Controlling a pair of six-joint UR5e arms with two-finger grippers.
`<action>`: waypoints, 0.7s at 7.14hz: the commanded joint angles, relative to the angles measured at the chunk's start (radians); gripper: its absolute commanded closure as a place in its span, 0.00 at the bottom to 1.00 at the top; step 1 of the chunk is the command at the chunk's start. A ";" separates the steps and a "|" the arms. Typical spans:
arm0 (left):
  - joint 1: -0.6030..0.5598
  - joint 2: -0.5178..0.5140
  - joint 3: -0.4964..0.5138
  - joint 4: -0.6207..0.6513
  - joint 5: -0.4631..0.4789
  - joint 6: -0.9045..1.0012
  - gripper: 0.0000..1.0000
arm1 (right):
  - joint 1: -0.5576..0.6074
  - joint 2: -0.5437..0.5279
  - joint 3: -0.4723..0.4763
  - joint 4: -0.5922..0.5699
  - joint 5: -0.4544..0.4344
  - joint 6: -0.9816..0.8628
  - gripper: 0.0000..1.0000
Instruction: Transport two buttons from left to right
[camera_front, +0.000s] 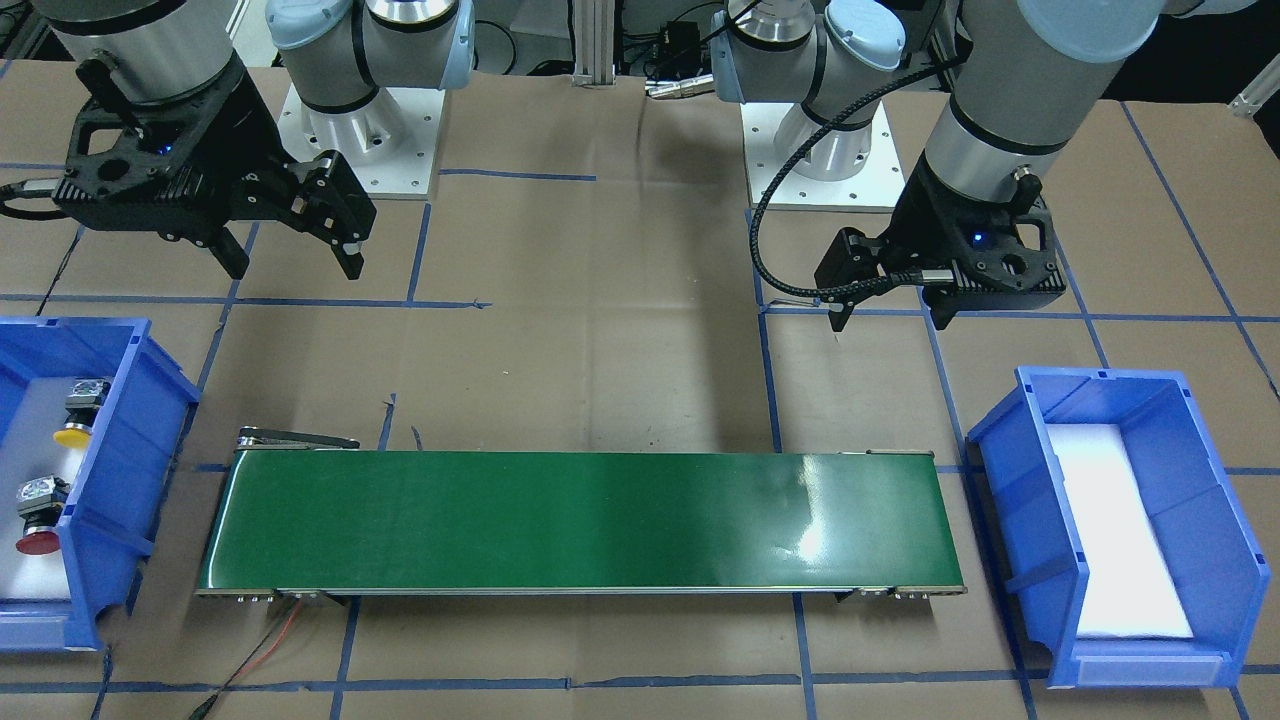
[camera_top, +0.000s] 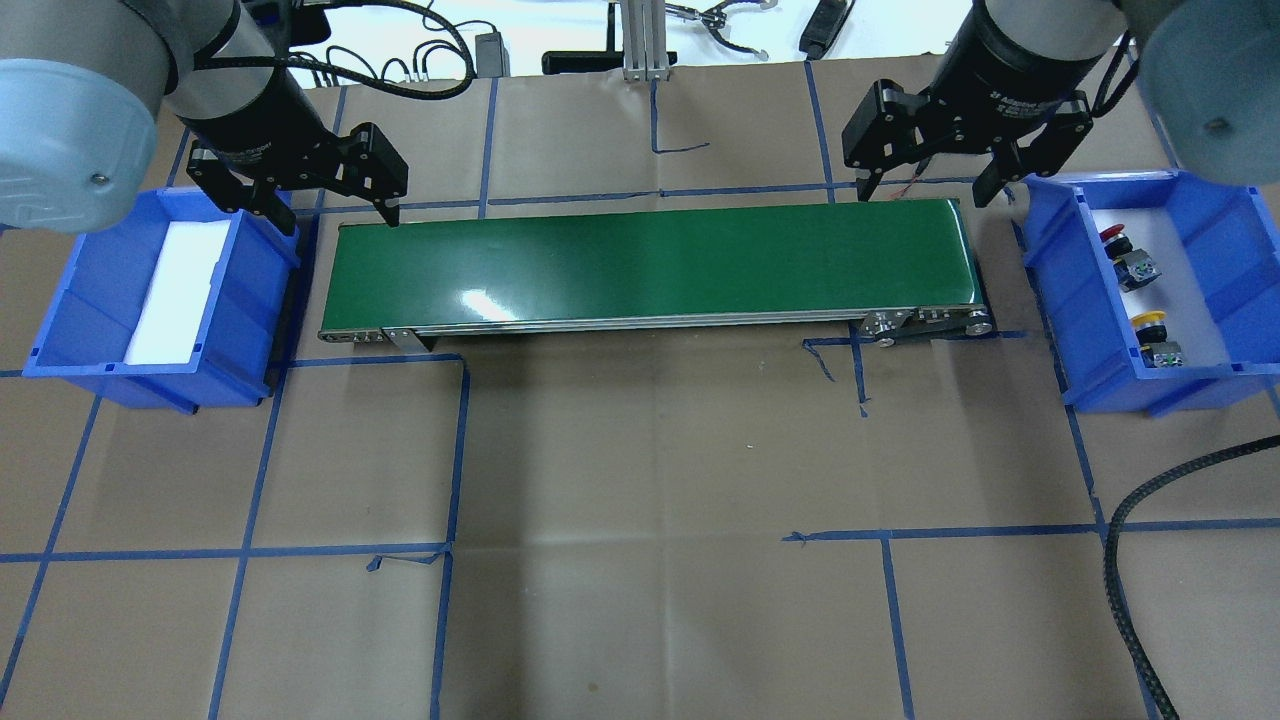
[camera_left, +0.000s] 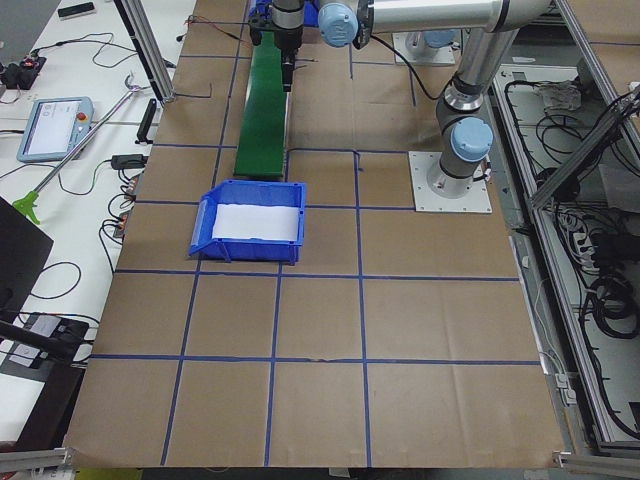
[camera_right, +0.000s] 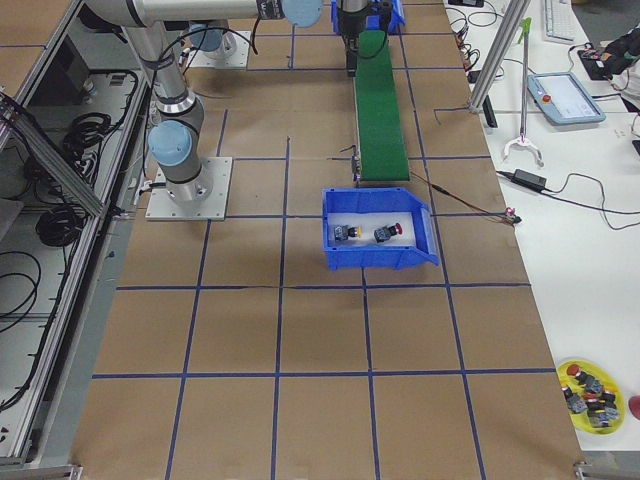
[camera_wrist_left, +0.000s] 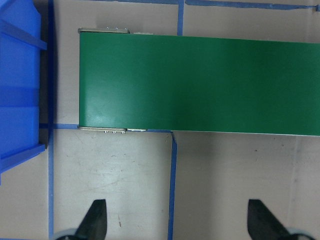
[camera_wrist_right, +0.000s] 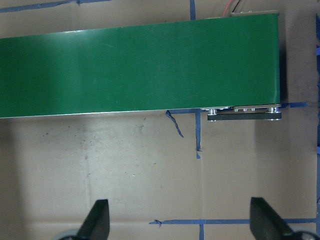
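Note:
Two buttons lie in the blue bin (camera_top: 1050, 280) on my right: a red-capped one (camera_top: 1113, 238) and a yellow-capped one (camera_top: 1151, 322). In the front view they are the yellow (camera_front: 74, 434) and the red (camera_front: 37, 543) in the bin (camera_front: 130, 450) at the left. My right gripper (camera_top: 925, 197) (camera_front: 296, 270) is open and empty above the table by the green conveyor belt's (camera_top: 650, 265) right end. My left gripper (camera_top: 338, 218) (camera_front: 890, 322) is open and empty at the belt's left end. Both wrist views show spread fingers (camera_wrist_left: 95, 220) (camera_wrist_right: 100, 220) with nothing between them.
A second blue bin (camera_top: 60, 300) (camera_front: 1010, 480) with only a white foam pad stands at the belt's left end. The belt (camera_front: 580, 520) lies between the bins. Blue tape lines cross the brown table. A yellow plate (camera_right: 590, 392) of spare buttons sits on the side table.

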 joint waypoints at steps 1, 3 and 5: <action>0.000 -0.001 0.000 0.000 0.000 0.010 0.00 | 0.001 -0.039 0.042 -0.018 -0.005 -0.004 0.00; 0.000 -0.006 0.000 -0.002 0.000 0.018 0.00 | 0.001 -0.043 0.034 -0.015 -0.134 0.010 0.00; -0.002 -0.012 0.002 -0.002 0.000 0.041 0.00 | 0.001 -0.042 0.034 -0.012 -0.111 0.011 0.00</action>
